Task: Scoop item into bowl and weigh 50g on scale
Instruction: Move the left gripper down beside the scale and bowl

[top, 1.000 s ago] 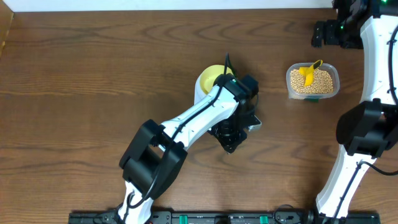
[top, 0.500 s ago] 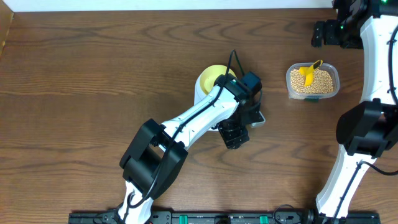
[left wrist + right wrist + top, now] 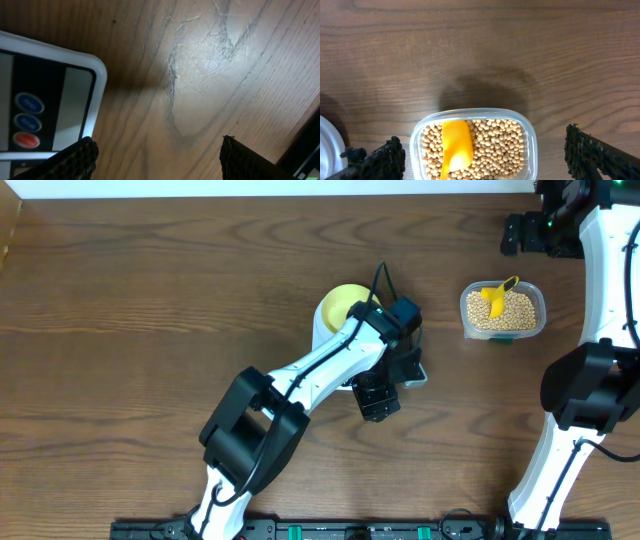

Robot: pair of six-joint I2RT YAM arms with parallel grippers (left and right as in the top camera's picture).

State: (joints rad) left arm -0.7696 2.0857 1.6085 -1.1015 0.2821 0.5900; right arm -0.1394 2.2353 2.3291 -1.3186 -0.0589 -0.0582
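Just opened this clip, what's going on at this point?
The left hand is open and empty, low over the table right beside the corner of the white scale, where the pale-yellow bowl appears to sit. The right hand is open too, holding nothing, a little way from the clear tub of beans, with the yellow scoop lying in them. No scooping is under way.

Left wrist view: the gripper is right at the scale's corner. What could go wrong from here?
1. The open left gripper has one finger at the edge of the scale; pulling away sideways could shift it.
2. The left arm lies over part of the bowl, so a pour there may hit it.
3. The scoop lies in the beans; the open right gripper could scatter them.
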